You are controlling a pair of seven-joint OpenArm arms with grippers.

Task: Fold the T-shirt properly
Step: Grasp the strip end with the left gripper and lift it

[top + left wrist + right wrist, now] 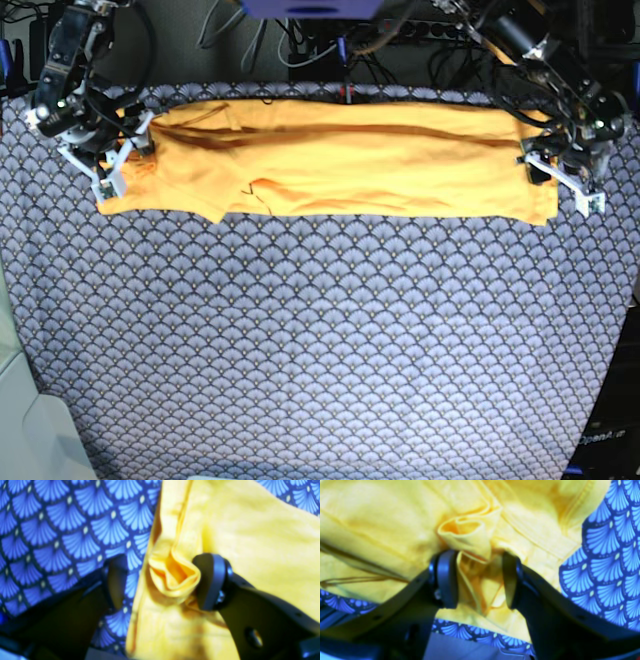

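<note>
Here is the T-shirt (340, 160), yellow-orange, stretched in a long narrow band across the far side of the table, up at twelve o'clock in the base view, lying on the blue-grey scale-patterned cloth (320, 340). An arm sits at each end of it.

Over at three o'clock in the base view, the left gripper (562, 178) is raised over the shirt's end. From the left wrist camera, its fingers (212, 582) stand wide apart, straddling the garment's edge: one is over the patterned cloth, the other appears beside a small bunched curl of yellow fabric (175, 576) that rises between them. Nothing is pinched there; the gap is plainly open.

At nine o'clock in the base view, the right gripper (112, 165) is over the other end. The right wrist camera shows its fingers (446, 580) partly apart, with a rolled-up fold of the T-shirt (467, 540) standing between and just beyond them. Whether they are actually clamped on that fold, I cannot tell.

A dark crease runs lengthwise along the shirt's upper half.
</note>
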